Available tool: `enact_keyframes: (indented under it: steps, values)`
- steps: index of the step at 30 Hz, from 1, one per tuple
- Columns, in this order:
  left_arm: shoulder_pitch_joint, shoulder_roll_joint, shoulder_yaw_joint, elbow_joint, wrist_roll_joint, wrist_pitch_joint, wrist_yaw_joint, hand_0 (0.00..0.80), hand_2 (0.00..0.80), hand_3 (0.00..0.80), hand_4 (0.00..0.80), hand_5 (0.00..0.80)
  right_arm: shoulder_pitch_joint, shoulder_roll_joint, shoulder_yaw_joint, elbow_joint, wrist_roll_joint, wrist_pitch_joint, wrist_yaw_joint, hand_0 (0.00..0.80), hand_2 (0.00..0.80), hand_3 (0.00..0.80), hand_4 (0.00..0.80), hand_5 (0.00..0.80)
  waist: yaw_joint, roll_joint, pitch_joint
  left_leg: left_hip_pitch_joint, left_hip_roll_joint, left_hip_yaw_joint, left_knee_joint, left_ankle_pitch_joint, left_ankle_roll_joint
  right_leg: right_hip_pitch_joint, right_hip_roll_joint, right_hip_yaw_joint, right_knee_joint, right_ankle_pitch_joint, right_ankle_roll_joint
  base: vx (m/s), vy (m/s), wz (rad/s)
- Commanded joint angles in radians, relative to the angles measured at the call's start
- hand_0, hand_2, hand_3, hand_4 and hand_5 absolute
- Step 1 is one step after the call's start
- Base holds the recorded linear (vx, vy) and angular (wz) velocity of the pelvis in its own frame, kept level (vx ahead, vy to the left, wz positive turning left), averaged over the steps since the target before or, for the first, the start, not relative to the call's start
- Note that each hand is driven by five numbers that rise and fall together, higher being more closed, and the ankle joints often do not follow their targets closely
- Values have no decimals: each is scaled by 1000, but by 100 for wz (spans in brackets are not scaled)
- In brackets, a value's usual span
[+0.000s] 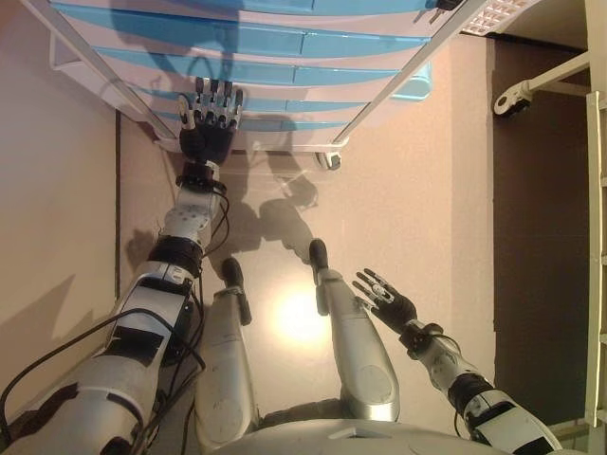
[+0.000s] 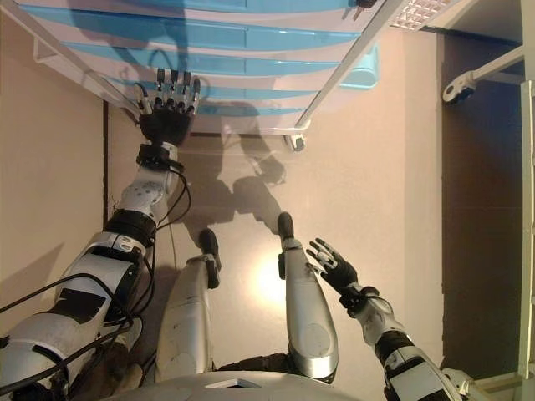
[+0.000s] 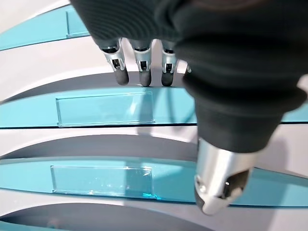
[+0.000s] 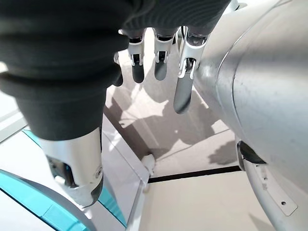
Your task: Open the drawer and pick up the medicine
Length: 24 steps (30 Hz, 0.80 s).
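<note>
A white-framed drawer unit [image 1: 285, 43] with several light blue drawers stands in front of me. The drawers look closed, and no medicine shows in any view. My left hand [image 1: 209, 123] reaches to the unit's lower left drawers with its fingers straight and open. In the left wrist view its fingertips [image 3: 144, 72] are at the white band just above a blue drawer front with a clear handle plate [image 3: 103, 108]. A second such drawer [image 3: 101, 180] lies below it. My right hand [image 1: 387, 301] hangs low at my right side, open and empty.
The unit stands on castors; one [image 1: 328, 159] shows under its front edge. A blue part [image 1: 414, 83] juts past the unit's right post. Another white frame with a castor [image 1: 517, 95] stands at the right over a darker floor strip.
</note>
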Motion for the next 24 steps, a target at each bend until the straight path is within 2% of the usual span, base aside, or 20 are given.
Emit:
enact_keyframes:
  steps: [1, 4, 5, 6, 7, 11, 12, 19, 20, 21, 24]
  values:
    - [-184, 36, -22, -159, -17, -29, -62, 0, 0, 0, 0, 0, 140, -28, 88, -27, 12, 26, 35, 0, 0, 0, 0, 0, 8, 21, -14, -5, -33, 30, 13, -63, 13, 11, 41, -40, -56, 44, -34, 0, 0, 0]
    - [-198, 41, -26, -188, -24, -47, -94, 0, 0, 0, 0, 0, 137, -31, 91, -19, 13, 23, 39, 0, 0, 0, 0, 0, 8, 21, -14, -3, -32, 31, 8, -62, 11, 13, 40, -41, -62, 46, -36, 0, 0, 0]
    - [-202, 43, -28, -202, -23, -55, -102, 232, 232, 232, 232, 232, 135, -33, 91, -18, 15, 22, 43, 0, 0, 0, 0, 0, 9, 21, -14, -2, -33, 30, 5, -60, 10, 14, 41, -41, -65, 47, -37, 0, 0, 0]
    - [-200, 42, -30, -214, -19, -60, -109, 530, 530, 530, 530, 530, 134, -34, 89, -16, 16, 21, 46, 0, 0, 0, 0, 0, 10, 21, -14, -1, -33, 30, 2, -58, 9, 15, 41, -41, -67, 48, -37, 0, 0, 0]
    - [-200, 42, -31, -224, -14, -67, -115, 791, 791, 791, 791, 791, 134, -35, 89, -15, 16, 19, 48, 0, 0, 0, 0, 0, 11, 22, -14, 0, -34, 29, -1, -57, 9, 17, 41, -41, -69, 48, -38, 0, 0, 0]
    - [-206, 44, -34, -251, -6, -83, -123, 800, 800, 800, 800, 800, 129, -38, 91, -8, 21, 20, 53, 0, 0, 0, 0, 0, 16, 24, -14, 12, -34, 28, -17, -49, 6, 26, 39, -43, -79, 51, -39, -28, -6, 0]
    - [-209, 44, -33, -257, 0, -84, -120, 800, 800, 800, 800, 800, 125, -38, 90, -5, 19, 18, 55, 0, 0, 0, 0, 0, 14, 18, -14, -5, -37, 38, -24, -16, 8, 12, 33, -46, -86, 75, -44, -112, -25, 0]
    - [-219, 53, -32, -257, 6, -85, -118, 800, 800, 800, 800, 800, 113, -36, 87, 12, 21, 23, 61, 0, 0, 0, 0, 0, 20, 17, -14, 17, -35, 38, -43, -7, 2, 33, 32, -53, -97, 75, -43, -6, -9, 1]
    - [-218, 53, -32, -256, 8, -85, -117, 800, 800, 800, 800, 800, 112, -35, 87, 16, 21, 24, 62, 0, 0, 0, 0, 0, 23, 22, -14, 35, -34, 27, -42, -34, -1, 49, 36, -51, -92, 53, -39, 0, 0, 0]
    - [-218, 55, -32, -252, 8, -83, -123, 800, 800, 800, 800, 800, 111, -36, 85, 21, 21, 21, 67, 0, 0, 0, 0, 0, 22, 17, -14, 20, -36, 37, -47, -3, 1, 36, 30, -55, -98, 75, -44, 0, 0, 0]
    - [-209, 58, -29, -243, 9, -79, -137, 800, 800, 800, 800, 800, 110, -36, 82, 25, 15, 18, 69, 0, 0, 0, 0, 0, 25, 20, -14, 28, -38, 35, -54, 2, -1, 42, 29, -59, -97, 74, -44, -33, -12, 0]
